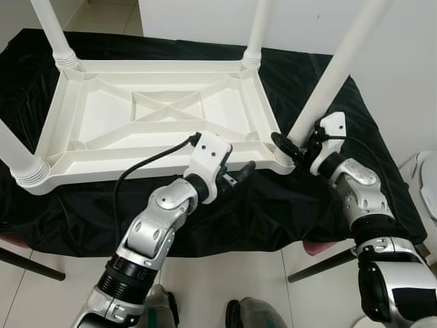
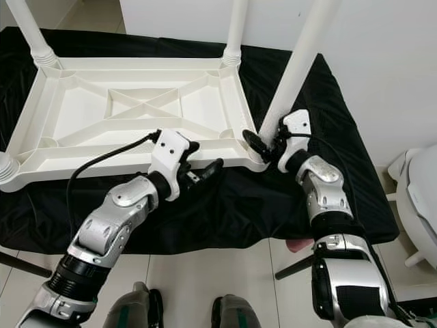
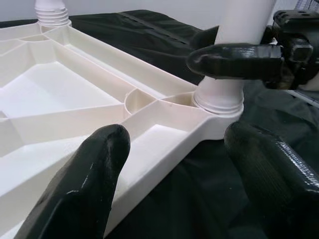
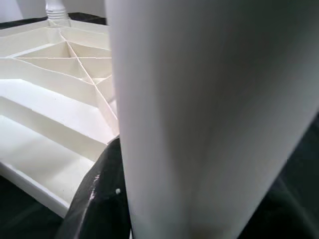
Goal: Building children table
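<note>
Tabletop (image 1: 164,113) lies upside down; its near-right leg (image 1: 334,75) is clamped in the right end effector (image 1: 295,145). Left end effector (image 1: 240,172) gapes wide beside that corner.

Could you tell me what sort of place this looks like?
Probably a room in a home: pale tiled floor, plain white wall, and a black-draped worktop holding an upturned white plastic table.

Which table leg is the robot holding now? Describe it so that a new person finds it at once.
A white plastic tabletop lies upside down on a black cloth, with white legs standing up at its corners. The held leg is at the near corner on the robot's right. Unlike the others, it has the right gripper clamped around its base.
</note>
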Controlling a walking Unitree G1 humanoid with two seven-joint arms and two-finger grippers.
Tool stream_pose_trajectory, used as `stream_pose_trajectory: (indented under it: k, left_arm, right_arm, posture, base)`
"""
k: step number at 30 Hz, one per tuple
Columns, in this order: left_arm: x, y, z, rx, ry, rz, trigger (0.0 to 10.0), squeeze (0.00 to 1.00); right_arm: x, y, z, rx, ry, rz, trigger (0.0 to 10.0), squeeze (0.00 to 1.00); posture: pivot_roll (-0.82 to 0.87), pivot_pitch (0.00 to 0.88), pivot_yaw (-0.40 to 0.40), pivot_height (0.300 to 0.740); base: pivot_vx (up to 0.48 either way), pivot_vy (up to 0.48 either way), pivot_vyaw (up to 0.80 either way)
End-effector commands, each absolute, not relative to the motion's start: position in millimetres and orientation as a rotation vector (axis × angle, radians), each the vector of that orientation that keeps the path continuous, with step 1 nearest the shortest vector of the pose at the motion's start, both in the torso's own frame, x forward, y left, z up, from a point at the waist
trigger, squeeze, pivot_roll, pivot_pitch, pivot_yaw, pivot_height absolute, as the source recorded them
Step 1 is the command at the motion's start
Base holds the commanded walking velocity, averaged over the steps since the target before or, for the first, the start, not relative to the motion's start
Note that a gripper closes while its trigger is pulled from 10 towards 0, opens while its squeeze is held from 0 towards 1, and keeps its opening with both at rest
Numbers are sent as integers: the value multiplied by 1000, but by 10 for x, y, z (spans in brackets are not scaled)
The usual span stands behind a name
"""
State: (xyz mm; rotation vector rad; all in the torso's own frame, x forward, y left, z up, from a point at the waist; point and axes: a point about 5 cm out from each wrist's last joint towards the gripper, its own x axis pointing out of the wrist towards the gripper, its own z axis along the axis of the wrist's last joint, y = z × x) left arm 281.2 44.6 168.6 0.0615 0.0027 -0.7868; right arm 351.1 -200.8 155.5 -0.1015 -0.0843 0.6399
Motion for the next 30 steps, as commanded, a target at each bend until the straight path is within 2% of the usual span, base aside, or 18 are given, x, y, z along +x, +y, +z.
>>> stream_pose_trajectory:
  k: [1,7,12,13,14,17,21,25,28,29,30]
  left_arm:
    - [2794,413,1729,69,-1,-861,10000,0]
    - [2770,389,1709,93,10,-882,10000,0]
    - [2696,357,1652,101,26,-901,10000,0]
    - [2692,355,1643,99,30,-897,10000,0]
    - [2690,351,1638,90,33,-893,10000,0]
    - [2691,349,1637,84,35,-890,10000,0]
    - [2709,346,1638,76,36,-872,10000,0]
    - [2719,367,1629,63,41,-854,10000,0]
    - [2719,373,1623,62,42,-850,10000,0]
    - [2728,376,1625,59,41,-844,10000,0]
    - [2728,376,1625,59,41,-844,10000,0]
  right_arm:
    - [3472,-2038,1461,-96,-49,658,0,0]
    - [3463,-2050,1432,-90,-51,664,0,0]
    - [3476,-2100,1445,-56,-81,547,0,0]
    - [3489,-2102,1438,-44,-78,496,2235,0]
    - [3502,-2081,1423,-22,-74,428,10000,0]
    - [3508,-2065,1410,-8,-71,389,10000,0]
    - [3468,-1918,1396,78,-105,246,10000,0]
    - [3366,-1604,1371,158,-127,66,10000,0]
    - [3337,-1515,1376,181,-133,18,10000,0]
    - [3299,-1368,1382,202,-138,-21,10000,0]
    - [3299,-1368,1382,202,-138,-21,10000,0]
  posture:
    - [-106,77,-48,740]
    - [-98,78,-49,740]
    - [-100,80,-46,740]
    - [-100,79,-46,740]
    - [-103,81,-49,740]
    - [-103,81,-49,740]
    - [-108,81,-52,740]
    - [-114,73,-56,740]
    - [-115,67,-57,740]
    - [-112,58,-58,740]
    - [-112,58,-58,740]
  base:
    - [0,0,0]
    - [0,0,0]
    - [0,0,0]
    - [0,0,0]
    - [0,0,0]
    - [0,0,0]
    - [0,0,0]
    - [0,0,0]
    - [0,0,0]
    - [0,0,0]
    - [0,0,0]
